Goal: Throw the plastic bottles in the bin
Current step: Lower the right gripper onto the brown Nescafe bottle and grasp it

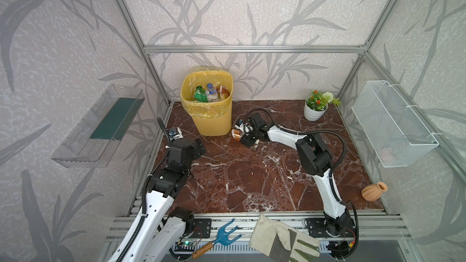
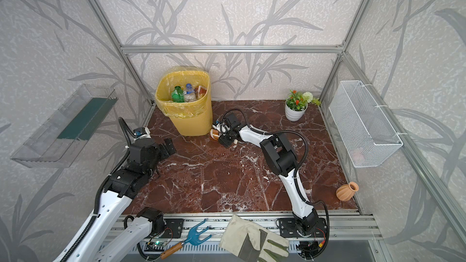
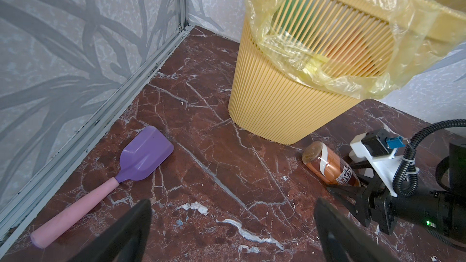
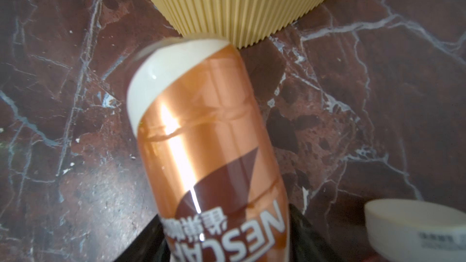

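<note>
Just beside the bin [image 1: 214, 122], the probably light, slick, crushable brown bottle [image 3: 325, 163] is lying between the right gripper [image 3: 349, 180] fingers, grip unclear, wanting a mid-label hold; the left gripper [image 3: 232, 212] is hanging open.

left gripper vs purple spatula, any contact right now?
Apart. In the left wrist view, bare marble floor shows between the open left gripper and the purple spatula, which lies by the wall.
</note>
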Available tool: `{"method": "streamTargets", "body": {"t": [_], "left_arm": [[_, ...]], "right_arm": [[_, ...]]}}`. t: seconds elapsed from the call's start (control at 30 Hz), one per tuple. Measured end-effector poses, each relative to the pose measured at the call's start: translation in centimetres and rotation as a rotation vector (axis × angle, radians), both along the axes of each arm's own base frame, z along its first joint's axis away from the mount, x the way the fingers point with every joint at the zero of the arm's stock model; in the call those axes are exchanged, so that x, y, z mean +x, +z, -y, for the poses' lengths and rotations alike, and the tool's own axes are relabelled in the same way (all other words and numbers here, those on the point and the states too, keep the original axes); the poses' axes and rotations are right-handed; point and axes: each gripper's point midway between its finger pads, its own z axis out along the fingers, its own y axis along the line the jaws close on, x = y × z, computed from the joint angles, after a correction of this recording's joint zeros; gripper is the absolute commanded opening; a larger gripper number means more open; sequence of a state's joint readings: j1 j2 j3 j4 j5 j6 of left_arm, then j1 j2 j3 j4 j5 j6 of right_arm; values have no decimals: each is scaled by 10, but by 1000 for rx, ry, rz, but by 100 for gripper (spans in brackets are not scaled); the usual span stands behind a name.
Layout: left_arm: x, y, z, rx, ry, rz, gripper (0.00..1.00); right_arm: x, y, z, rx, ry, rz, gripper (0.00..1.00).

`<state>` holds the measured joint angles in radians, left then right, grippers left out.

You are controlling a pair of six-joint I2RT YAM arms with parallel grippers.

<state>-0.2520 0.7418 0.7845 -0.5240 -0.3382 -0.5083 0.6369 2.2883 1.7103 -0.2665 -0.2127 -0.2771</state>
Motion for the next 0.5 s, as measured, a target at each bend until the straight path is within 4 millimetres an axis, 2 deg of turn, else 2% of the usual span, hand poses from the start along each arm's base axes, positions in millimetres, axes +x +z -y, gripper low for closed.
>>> {"method": "streamTargets", "body": {"t": [0.1,0.2,0.37,0.5], "left_arm": [[0,0,0,0,0,1,99],[-1,1,0,-1,0,4,99],[-4,4,-2,-2,4,13,99],[-5,6,-4,-3,10,22,99]], "right_arm": [[-1,1,-2,10,7,-5,65],[-2,3,-5,23,18,-11,55],[-6,3,-7,37,23,-33,45],[-9,2,-8,42,30,-47,46]]}}
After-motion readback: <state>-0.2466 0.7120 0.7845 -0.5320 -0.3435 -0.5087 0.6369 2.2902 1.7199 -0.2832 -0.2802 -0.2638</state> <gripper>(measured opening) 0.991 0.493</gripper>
